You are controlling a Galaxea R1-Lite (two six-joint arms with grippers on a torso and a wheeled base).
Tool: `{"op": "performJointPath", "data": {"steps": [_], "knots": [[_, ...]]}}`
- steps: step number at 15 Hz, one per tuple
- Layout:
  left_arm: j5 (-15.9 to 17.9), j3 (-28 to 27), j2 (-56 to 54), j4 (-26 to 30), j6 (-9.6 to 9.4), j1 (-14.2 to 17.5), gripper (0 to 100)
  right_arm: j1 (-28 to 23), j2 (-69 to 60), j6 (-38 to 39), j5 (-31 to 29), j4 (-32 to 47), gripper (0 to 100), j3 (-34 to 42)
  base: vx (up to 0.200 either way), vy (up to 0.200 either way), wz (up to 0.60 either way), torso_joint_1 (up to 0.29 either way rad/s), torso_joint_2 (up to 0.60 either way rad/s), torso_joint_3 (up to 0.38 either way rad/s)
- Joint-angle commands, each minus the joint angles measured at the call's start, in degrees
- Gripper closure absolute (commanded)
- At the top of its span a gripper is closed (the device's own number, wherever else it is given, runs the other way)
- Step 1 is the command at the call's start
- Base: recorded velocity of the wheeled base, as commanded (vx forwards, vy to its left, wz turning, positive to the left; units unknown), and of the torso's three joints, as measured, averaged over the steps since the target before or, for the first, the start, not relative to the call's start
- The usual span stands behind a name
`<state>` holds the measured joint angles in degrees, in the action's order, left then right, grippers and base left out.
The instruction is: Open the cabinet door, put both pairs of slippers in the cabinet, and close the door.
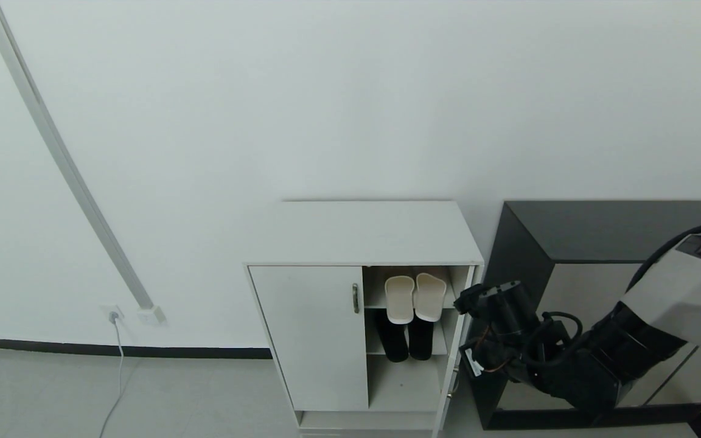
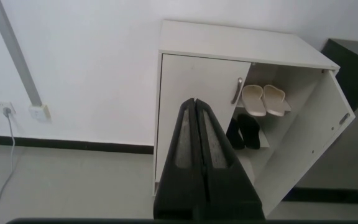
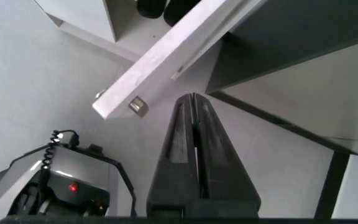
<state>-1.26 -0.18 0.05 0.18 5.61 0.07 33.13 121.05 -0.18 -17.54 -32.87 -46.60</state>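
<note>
Inside the cabinet [image 1: 375, 237], lower centre of the head view, white slippers [image 1: 414, 297] sit on the upper shelf [image 1: 378, 304], black slippers [image 1: 406, 342] just below; only closing the open door [image 2: 316, 140] seems to remain; the right hand [image 3: 193, 101], fingers pressed together and empty, hangs beside the door's free edge; the left hand [image 2: 195, 102] is likewise closed on nothing; next, a sideways push on the door's outer face.

No writing, label, number or sign can be read on the cabinet [image 1: 308, 334], on the white slippers [image 1: 414, 298] on its shelf, or on the wall socket [image 1: 112, 314].
</note>
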Motion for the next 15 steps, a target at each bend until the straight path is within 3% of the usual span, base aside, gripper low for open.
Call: {"op": "performJointPath", "data": {"steps": [1, 15], "knots": [[-0.06, 0.01, 0.04, -0.01, 0.02, 0.01, 100, 0.18, 2.52, 0.01, -0.04, -0.09, 100, -0.94, 0.000, 0.000, 0.00, 0.000, 0.00, 0.000], [-0.06, 0.01, 0.04, -0.01, 0.19, 0.01, 100, 3.08, 8.85, 3.79, 1.19, -3.78, 100, -9.56, 0.000, 0.000, 0.00, 0.000, 0.00, 0.000]]}}
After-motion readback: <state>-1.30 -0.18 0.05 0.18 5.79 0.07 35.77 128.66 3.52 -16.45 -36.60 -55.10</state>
